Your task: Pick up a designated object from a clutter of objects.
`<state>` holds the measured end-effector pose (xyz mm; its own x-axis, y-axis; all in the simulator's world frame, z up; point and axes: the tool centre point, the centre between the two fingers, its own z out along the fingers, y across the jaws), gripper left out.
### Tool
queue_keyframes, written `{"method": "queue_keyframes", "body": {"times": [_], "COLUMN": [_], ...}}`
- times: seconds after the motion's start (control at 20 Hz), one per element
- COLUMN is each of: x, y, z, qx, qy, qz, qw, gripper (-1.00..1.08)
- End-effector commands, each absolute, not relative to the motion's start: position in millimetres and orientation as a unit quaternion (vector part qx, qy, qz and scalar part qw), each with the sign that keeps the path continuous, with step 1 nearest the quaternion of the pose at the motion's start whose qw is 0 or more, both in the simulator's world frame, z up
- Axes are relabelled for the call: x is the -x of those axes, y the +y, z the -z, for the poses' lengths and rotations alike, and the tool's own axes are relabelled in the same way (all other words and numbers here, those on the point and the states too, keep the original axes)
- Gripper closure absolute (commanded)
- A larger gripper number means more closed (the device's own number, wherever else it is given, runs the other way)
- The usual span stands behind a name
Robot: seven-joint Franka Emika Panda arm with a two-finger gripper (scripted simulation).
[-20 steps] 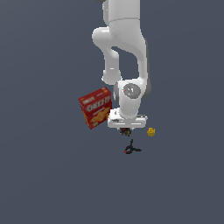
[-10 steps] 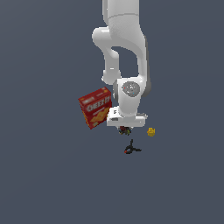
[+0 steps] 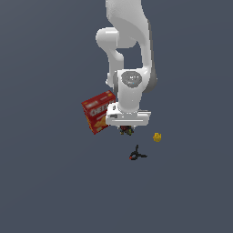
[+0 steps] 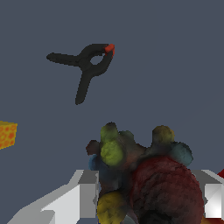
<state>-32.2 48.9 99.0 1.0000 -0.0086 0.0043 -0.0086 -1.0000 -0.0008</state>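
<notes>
The designated object (image 3: pixel 126 130) is a tiny dark lump speckled with red, green and yellow. It sits between the fingers of my gripper (image 3: pixel 126 129), which is shut on it just under the white hand. In the wrist view the lump (image 4: pixel 140 170) fills the space between the two grey fingers (image 4: pixel 83 197). The rest of the clutter lies around it. The red cracker box (image 3: pixel 98 111) stands close by on the exterior view's left, partly behind the hand. The black three-pronged item with a red tip (image 3: pixel 136 155) and the small yellow block (image 3: pixel 157 137) lie apart from it.
In the wrist view the three-pronged item (image 4: pixel 85 65) lies on the dark floor beyond the lump, and the yellow block (image 4: pixel 6 134) shows at the picture's edge. The white arm (image 3: pixel 129 54) towers over the cracker box.
The hand has risen a little over the last second, and the speckled lump has gone up with it between the fingers. The box, block and pronged item have stayed put.
</notes>
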Motion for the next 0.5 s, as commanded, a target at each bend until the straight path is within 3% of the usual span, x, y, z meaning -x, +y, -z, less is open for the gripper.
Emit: {"method": "queue_keyframes", "body": {"times": [0.0, 0.45], "x": [32.5, 34.4], "y": [40.0, 2.0], "z": [-120.8, -211.3], "qx": [1.0, 1.0], "qy": [0.004, 0.004], "qz": [0.003, 0.002], "qw": [0.001, 0.002], "gripper": [1.08, 1.08]}}
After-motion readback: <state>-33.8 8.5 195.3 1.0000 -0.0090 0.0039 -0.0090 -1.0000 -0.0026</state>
